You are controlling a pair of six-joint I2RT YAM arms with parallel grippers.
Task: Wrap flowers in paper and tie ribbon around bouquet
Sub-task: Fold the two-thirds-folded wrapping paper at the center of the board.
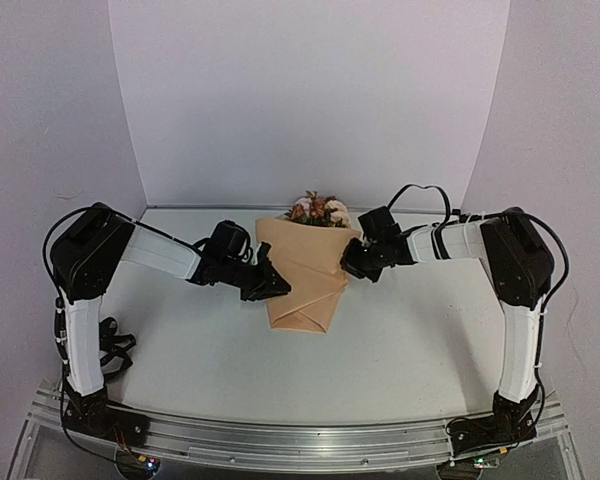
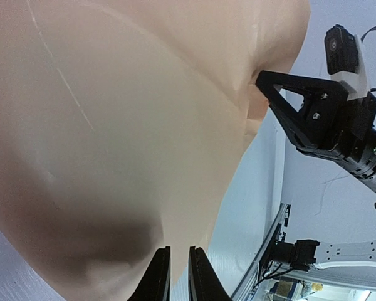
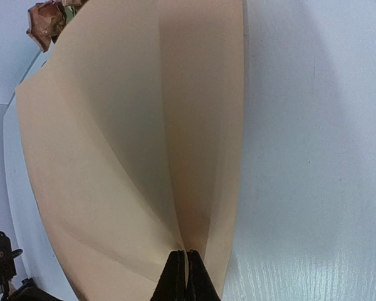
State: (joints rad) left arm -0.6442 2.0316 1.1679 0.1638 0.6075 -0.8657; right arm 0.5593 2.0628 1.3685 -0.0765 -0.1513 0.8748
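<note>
- right gripper (image 3: 186,276) jaws closed tight on the right fold of the paper (image 1: 305,280); left gripper (image 2: 178,276) jaws at a narrow slit by its left flap; whether they hold paper, I cannot tell
- the wrap lies between both arms, equally near; long axis near-to-far
- flowers (image 1: 318,210) show at its far open end; stems hidden inside
</note>
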